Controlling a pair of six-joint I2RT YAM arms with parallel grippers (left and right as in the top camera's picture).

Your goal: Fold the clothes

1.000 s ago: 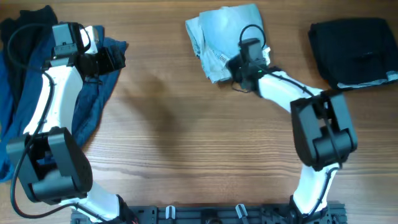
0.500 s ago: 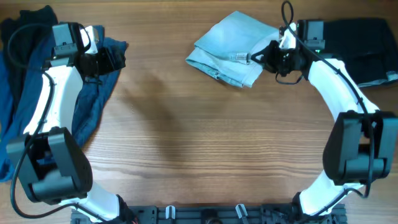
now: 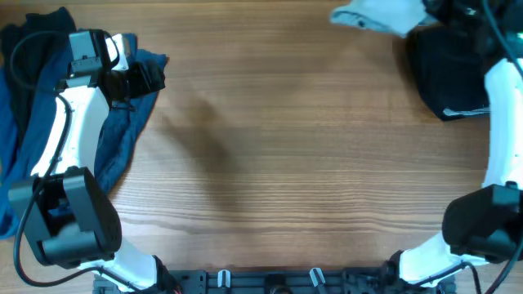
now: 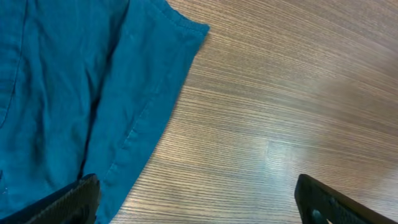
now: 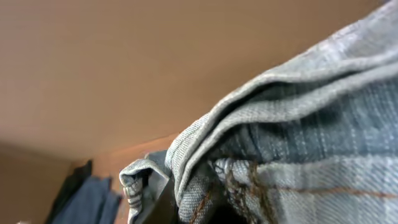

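Denim shorts (image 3: 377, 15) | clamped in right hand (image 3: 431, 10) | beside black garment (image 3: 458, 69)

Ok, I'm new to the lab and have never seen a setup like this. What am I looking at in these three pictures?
These are two white-and-black robot arms at a wooden table. One picture looks straight down from above. The other two come from a small camera on each arm's wrist.

The left gripper is open and holds nothing. It hangs over a dark blue garment at the table's left side, and its wrist view shows that cloth's edge and bare wood.

The right arm reaches to the far right corner. The right gripper appears shut on pale denim shorts, next to a black garment. Its wrist view is filled with the denim's folds and stitching.
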